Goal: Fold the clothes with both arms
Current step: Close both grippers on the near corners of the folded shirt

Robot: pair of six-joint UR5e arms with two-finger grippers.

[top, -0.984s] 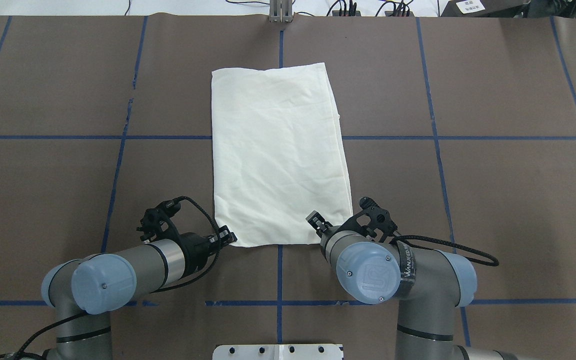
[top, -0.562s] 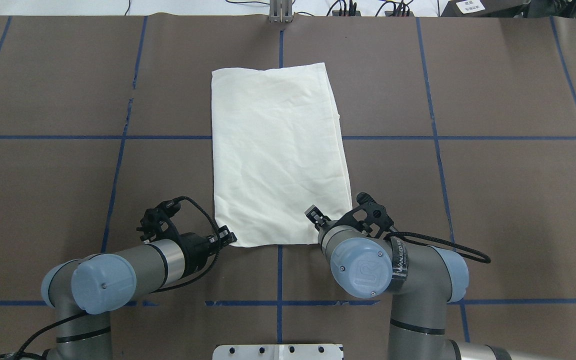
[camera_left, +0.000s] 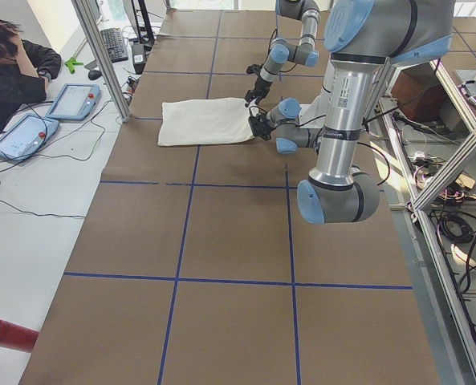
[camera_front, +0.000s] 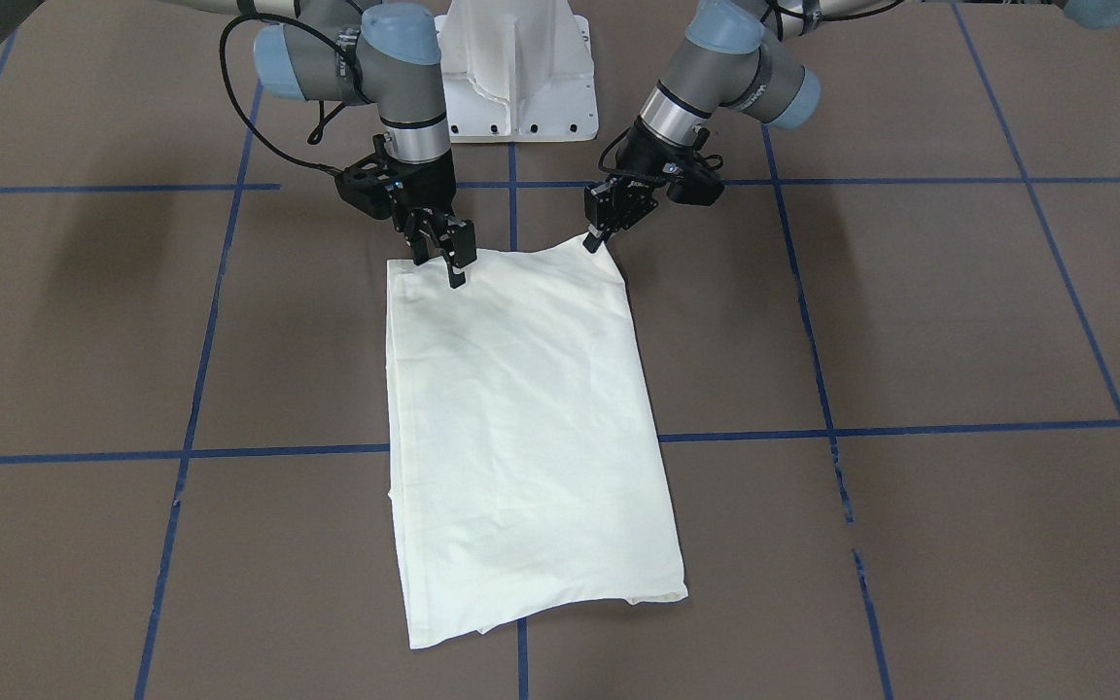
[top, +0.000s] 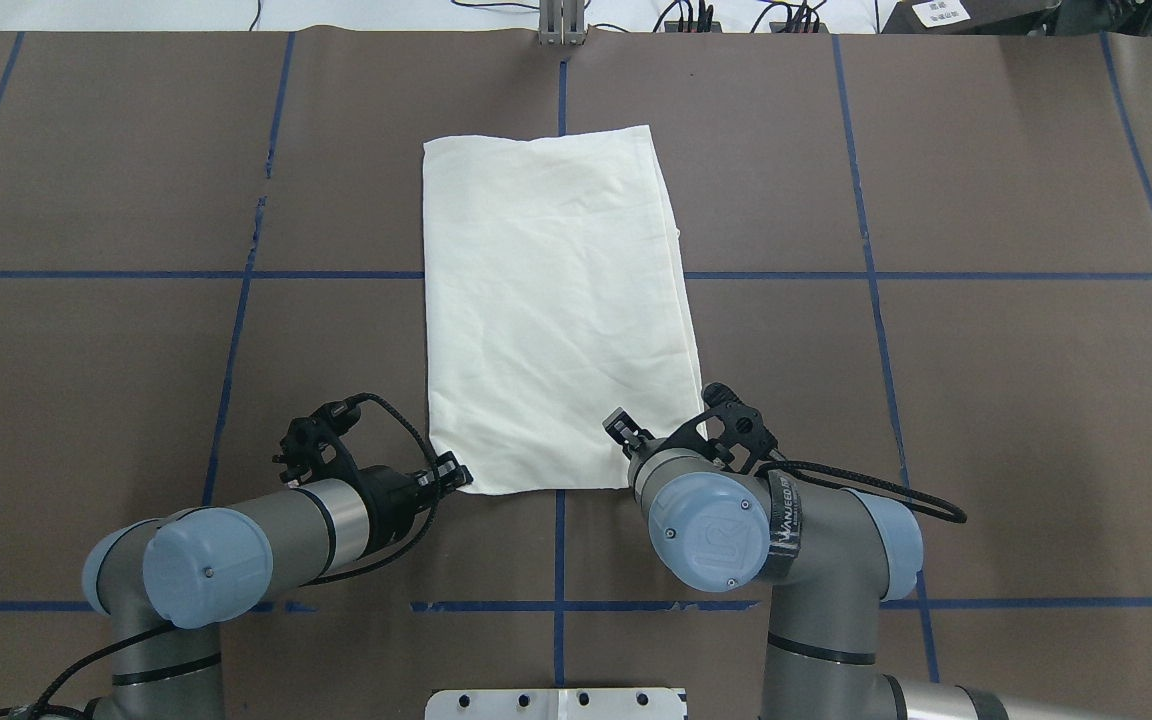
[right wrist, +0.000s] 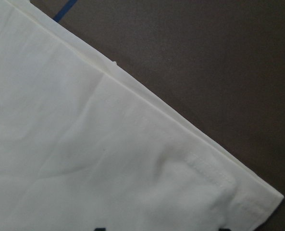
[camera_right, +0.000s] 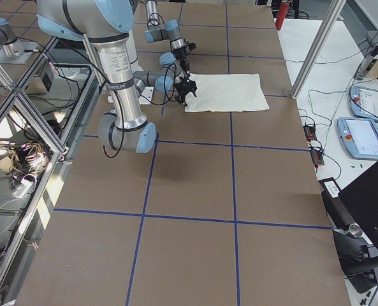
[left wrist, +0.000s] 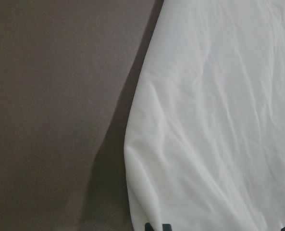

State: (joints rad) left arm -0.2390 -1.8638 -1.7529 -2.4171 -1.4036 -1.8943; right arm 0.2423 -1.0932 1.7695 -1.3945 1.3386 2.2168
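The left gripper (top: 451, 476) sits low at the near left corner of the shirt (top: 556, 300). In the left wrist view its two fingertips (left wrist: 156, 226) show close together at the bottom edge with cloth between them, so the jaws are closed on it. That corner rises slightly off the brown table (top: 986, 380).

The shirt lies flat at the table centre, folded to a long rectangle, plain cream side up, across a blue tape line (top: 836, 275).

The right gripper (camera_front: 439, 267) is over the near right corner, jaws apart. One finger touches the cloth just inside the near edge.
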